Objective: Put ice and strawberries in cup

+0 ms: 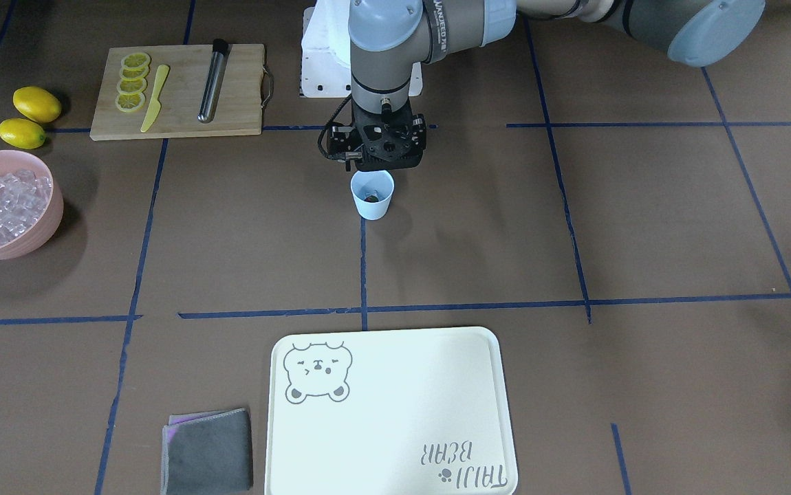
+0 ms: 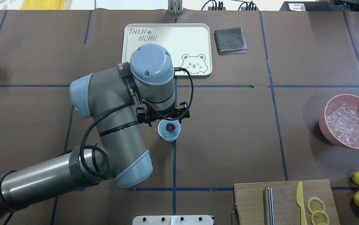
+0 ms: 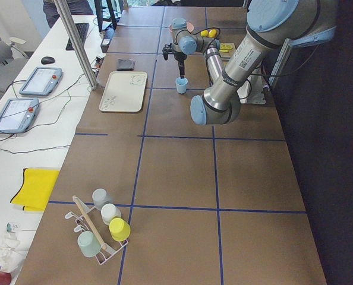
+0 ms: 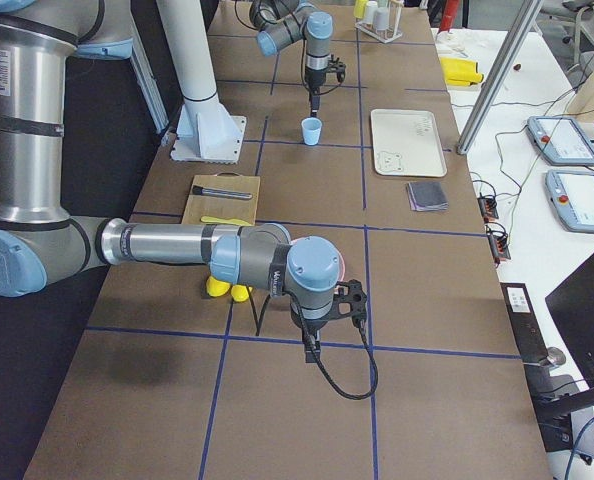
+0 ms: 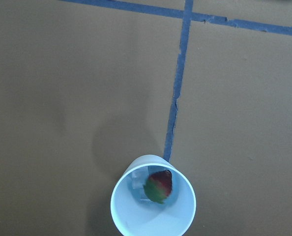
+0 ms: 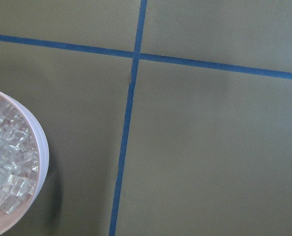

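Observation:
The light-blue cup [image 2: 169, 136] stands near the table's middle on a blue tape line. A dark-red strawberry [image 2: 170, 127] with a green tip lies in it on clear ice cubes [image 5: 137, 184], shown best in the left wrist view [image 5: 159, 186]. My left gripper [image 1: 376, 155] hangs straight above the cup; its fingers are hidden, so I cannot tell its state. More ice [image 2: 346, 123] fills the pink bowl [image 2: 348, 97]. My right gripper [image 4: 311, 347] shows only in the exterior right view, beside the bowl; I cannot tell its state.
A cutting board [image 1: 175, 93] holds lemon slices [image 1: 131, 82], a yellow knife [image 1: 155, 98] and a metal rod [image 1: 212, 81]. Two lemons [image 1: 29, 117] lie near the bowl. A white tray [image 1: 388, 412] and grey cloth [image 1: 208, 459] lie at the far side.

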Action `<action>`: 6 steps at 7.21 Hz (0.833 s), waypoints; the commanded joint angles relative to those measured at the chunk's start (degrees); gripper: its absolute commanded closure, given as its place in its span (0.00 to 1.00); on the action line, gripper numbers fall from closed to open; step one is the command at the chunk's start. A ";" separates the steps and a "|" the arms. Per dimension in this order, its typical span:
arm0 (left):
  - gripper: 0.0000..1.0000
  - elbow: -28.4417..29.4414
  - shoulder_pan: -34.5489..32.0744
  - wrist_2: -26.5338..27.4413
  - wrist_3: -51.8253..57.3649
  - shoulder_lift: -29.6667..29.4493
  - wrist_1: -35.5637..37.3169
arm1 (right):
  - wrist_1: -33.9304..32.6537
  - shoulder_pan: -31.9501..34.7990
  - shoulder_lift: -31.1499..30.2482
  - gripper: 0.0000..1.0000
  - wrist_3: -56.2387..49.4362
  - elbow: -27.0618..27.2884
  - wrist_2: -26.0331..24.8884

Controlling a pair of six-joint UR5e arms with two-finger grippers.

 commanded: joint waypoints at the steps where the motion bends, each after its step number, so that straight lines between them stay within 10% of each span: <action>1: 0.00 -2.93 -4.14 -0.60 9.96 5.21 0.29 | -0.06 0.00 0.06 0.00 0.00 0.00 0.00; 6: 0.00 -8.14 -19.79 -8.78 34.84 19.03 0.47 | 0.03 0.00 0.06 0.00 -0.09 -0.09 0.00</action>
